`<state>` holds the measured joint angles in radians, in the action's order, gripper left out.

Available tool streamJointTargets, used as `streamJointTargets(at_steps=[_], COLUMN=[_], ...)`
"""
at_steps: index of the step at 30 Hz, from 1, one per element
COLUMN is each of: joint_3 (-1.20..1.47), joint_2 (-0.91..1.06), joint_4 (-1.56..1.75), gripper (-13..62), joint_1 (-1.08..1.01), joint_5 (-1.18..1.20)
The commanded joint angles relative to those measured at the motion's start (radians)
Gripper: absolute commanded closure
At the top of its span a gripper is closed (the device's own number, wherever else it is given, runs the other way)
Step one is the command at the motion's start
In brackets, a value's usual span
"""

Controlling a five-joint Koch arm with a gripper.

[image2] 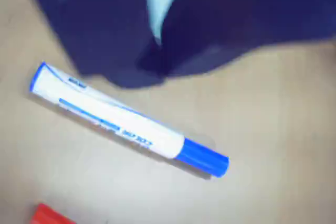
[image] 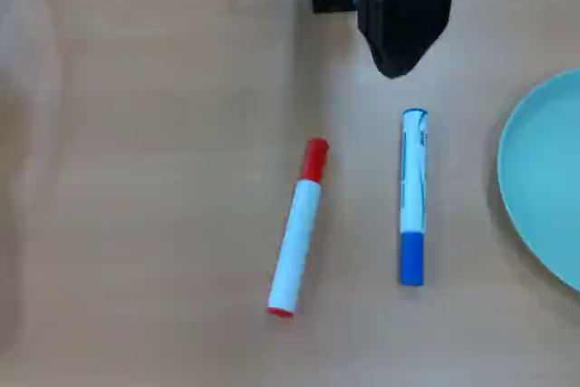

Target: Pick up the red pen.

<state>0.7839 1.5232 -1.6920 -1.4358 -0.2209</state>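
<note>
Overhead view shows the red pen [image: 297,231] lying free on the surface [image: 136,178] near centre, cap toward 12 o'clock, with open room on every side for a grasp across its barrel. The gripper [image: 396,65] hangs at 1 o'clock from it, well apart; its jaws are shut. A blue pen [image: 413,197] lies beside the red one at its 3 o'clock, directly below the gripper and so easy to grab by mistake. A pale blue plate [image: 544,178] sits further out at 3 o'clock.

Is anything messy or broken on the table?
Nothing looks broken or spilled. The red pen lies a little slanted, the blue pen straight, both capped, side by side and apart. The plate is empty at the right edge.
</note>
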Motion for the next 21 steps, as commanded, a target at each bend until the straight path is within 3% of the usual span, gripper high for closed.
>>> streamJointTargets(at_steps=[1,21], joint_3=[0.058,0.026], joint_2=[0.034,0.038], joint_4=[0.035,0.078], gripper=[57.4,57.3], joint_1=[-0.006,-0.006], joint_5=[-0.002,-0.011])
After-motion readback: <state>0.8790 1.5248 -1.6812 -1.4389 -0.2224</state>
